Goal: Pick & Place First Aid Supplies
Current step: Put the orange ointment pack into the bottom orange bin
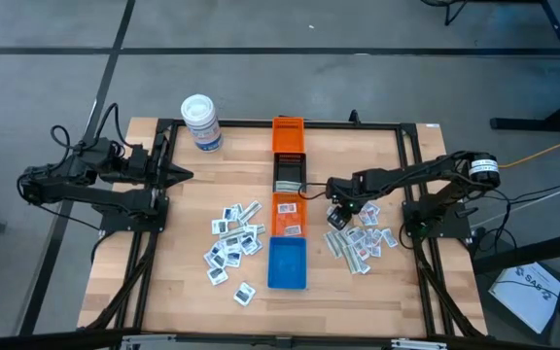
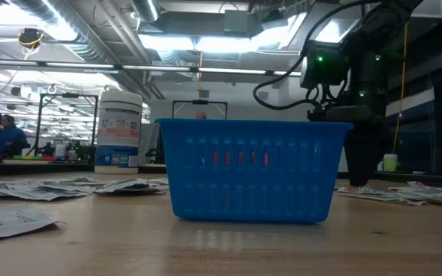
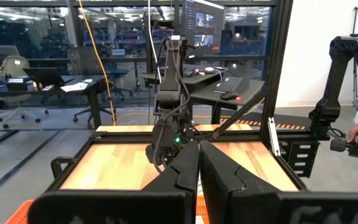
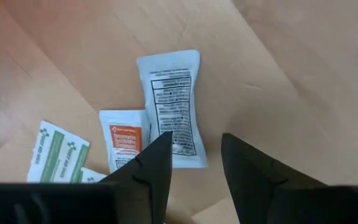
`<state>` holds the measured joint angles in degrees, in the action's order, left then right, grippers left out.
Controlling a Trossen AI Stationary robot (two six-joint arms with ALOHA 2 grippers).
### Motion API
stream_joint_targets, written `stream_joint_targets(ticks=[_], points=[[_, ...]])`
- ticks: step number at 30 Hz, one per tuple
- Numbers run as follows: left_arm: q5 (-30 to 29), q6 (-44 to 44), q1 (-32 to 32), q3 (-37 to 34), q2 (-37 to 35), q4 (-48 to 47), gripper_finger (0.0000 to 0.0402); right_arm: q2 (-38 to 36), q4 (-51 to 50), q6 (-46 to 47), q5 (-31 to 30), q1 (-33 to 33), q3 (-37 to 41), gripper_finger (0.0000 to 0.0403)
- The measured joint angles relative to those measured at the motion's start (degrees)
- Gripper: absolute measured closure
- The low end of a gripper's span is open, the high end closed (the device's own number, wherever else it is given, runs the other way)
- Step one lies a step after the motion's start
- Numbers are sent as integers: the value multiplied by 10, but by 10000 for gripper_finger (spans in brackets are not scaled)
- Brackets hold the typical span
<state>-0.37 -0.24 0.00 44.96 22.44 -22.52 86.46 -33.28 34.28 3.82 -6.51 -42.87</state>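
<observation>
The first aid supplies lie flat on the wooden table in two scatters, one left of the bins and one right of them. My right gripper points steeply down at the right scatter's far edge, open. In the right wrist view its fingers stand over the near end of a white packet with black print. Beside that packet lie an orange-printed packet and a green-striped strip. My left gripper is shut and empty, raised level at the table's left.
A row of bins runs down the table's middle: orange, black, orange, blue. The blue bin fills the low view's centre. A white tub with a blue label stands at the far left.
</observation>
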Motion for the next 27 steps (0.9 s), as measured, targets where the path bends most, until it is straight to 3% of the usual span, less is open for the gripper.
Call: stream_joint_targets(ticks=[7, 21, 27], points=[[0, 0, 0, 0, 0, 0, 389, -2, 22, 27, 17, -1, 23, 278], [0, 0, 0, 0, 0, 0, 393, -1, 28, 43, 12, -1, 31, 394], [0, 0, 0, 0, 0, 0, 391, -1, 17, 43, 19, -2, 16, 395]])
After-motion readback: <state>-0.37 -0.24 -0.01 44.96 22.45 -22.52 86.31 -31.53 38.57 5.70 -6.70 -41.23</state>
